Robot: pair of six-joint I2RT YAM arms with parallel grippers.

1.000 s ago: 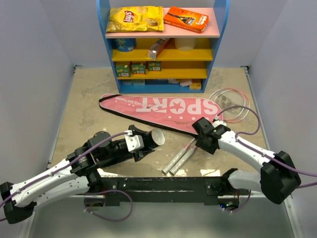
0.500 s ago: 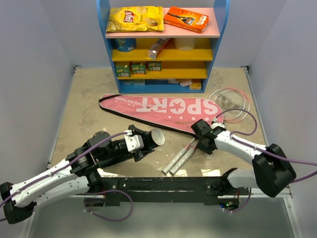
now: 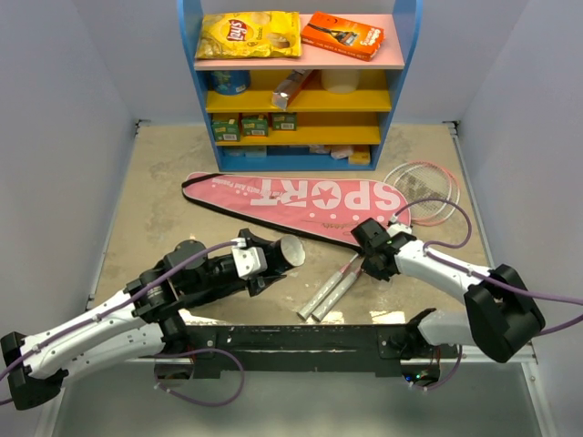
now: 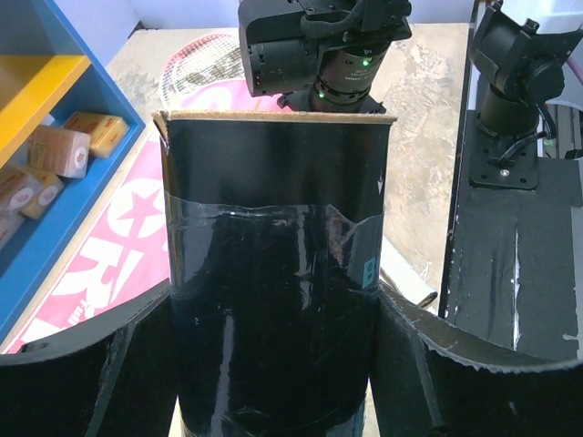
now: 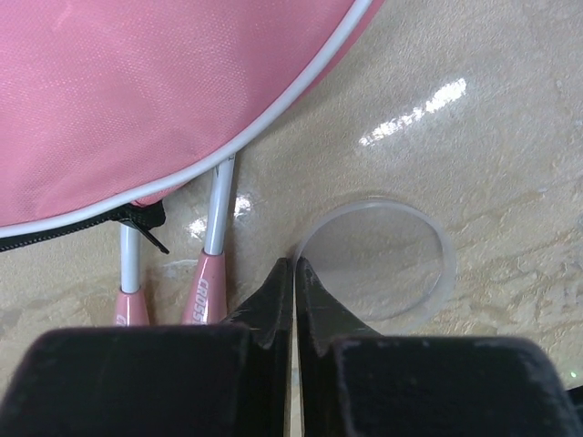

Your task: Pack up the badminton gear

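My left gripper (image 3: 262, 261) is spread wide around the long black tube (image 4: 273, 273) and holds it above the table, open end (image 3: 291, 250) pointing right. The pink SPORT bag (image 3: 291, 200) lies flat mid-table and also shows in the right wrist view (image 5: 137, 91). Two rackets lie with their silver-grey handles (image 3: 328, 291) in front of the bag and their heads (image 3: 424, 191) at the right. My right gripper (image 5: 295, 264) is down at the table beside the racket shafts (image 5: 217, 209), its tips pinched on the rim of a clear round lid (image 5: 378, 259). The shuttlecock is out of view.
A blue and yellow shelf (image 3: 301, 91) stands at the back with a yellow crisp packet (image 3: 248, 35) and an orange box (image 3: 342, 34) on top. A black mounting bar (image 3: 301, 337) runs along the near edge. White walls close in both sides.
My right gripper has moved slightly left and down to the clear lid by the racket shafts. My left gripper, with the tube, has barely shifted.
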